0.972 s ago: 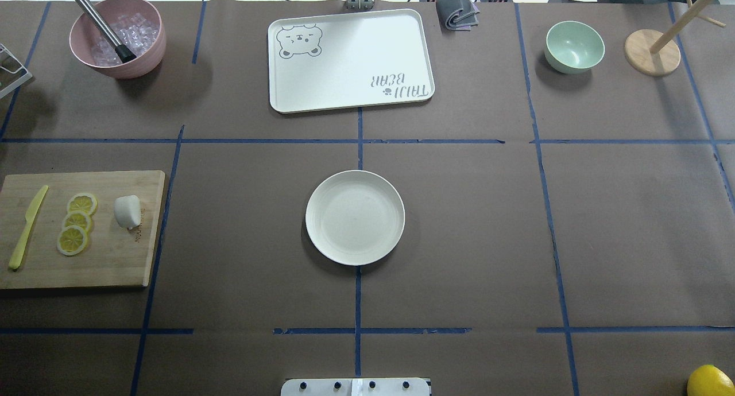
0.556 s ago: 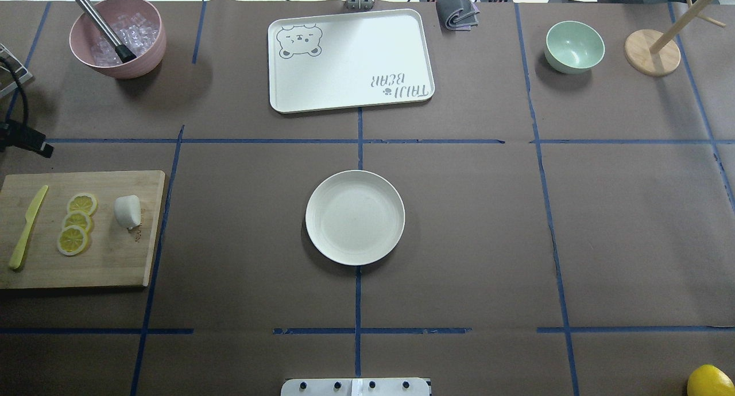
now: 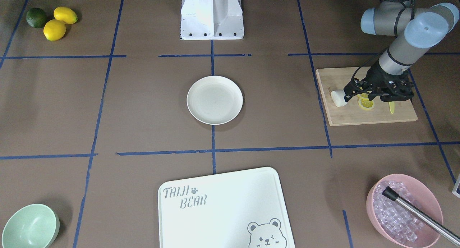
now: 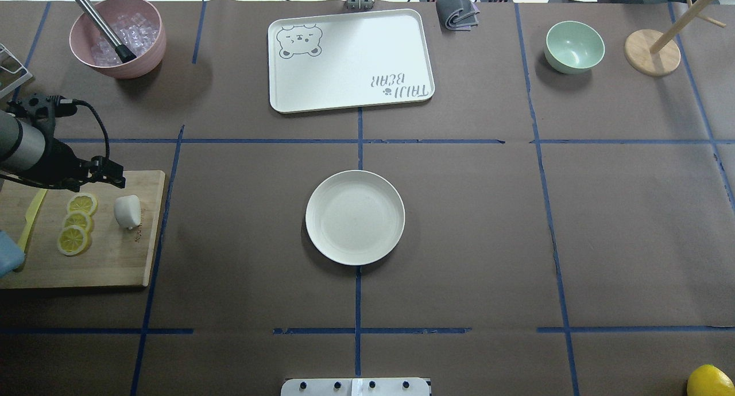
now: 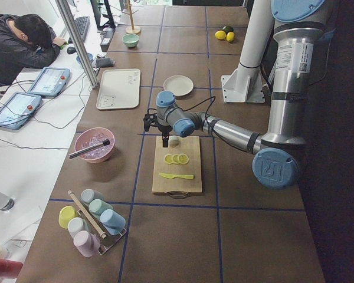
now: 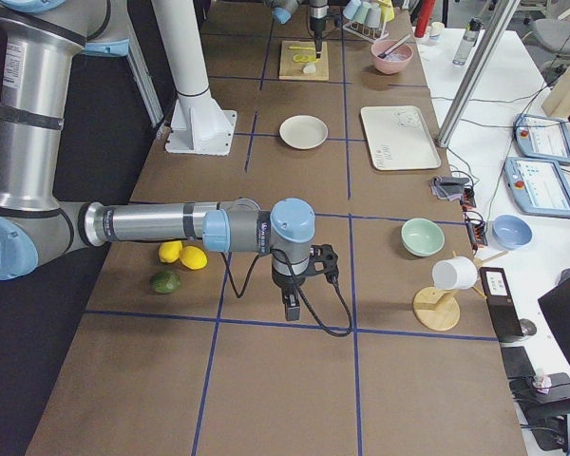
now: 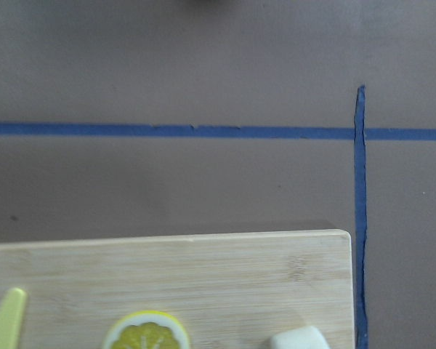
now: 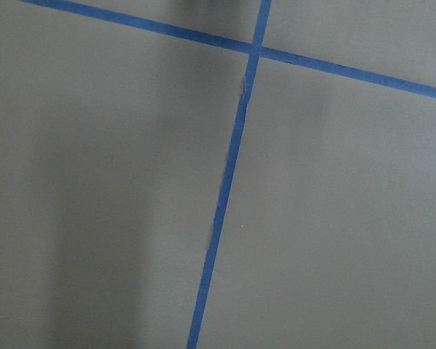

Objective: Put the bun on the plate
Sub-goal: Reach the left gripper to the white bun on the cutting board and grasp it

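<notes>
The bun (image 4: 127,211) is a small white lump lying on the wooden cutting board (image 4: 115,258) at the left, beside several lemon slices (image 4: 73,239). The plate (image 4: 355,217) sits bare at the table's centre, far to the bun's right. My left gripper (image 3: 349,94) hangs over the board's far edge, close beside the bun (image 3: 337,98); its fingers are wide open, just starting to close. The left wrist view catches only the bun's top (image 7: 298,339) at its lower edge. My right gripper (image 6: 290,306) points down at bare table, far from both; it is wide open.
A yellow knife (image 4: 31,215) lies on the board's left. A pink bowl (image 4: 143,51) of ice with a metal tool stands at the back left, a bear-printed tray (image 4: 350,60) at the back centre, a green bowl (image 4: 574,46) at the back right.
My left arm has come in from the left edge and moved right over the board's far edge toward the bun. Bun and plate have not moved.
</notes>
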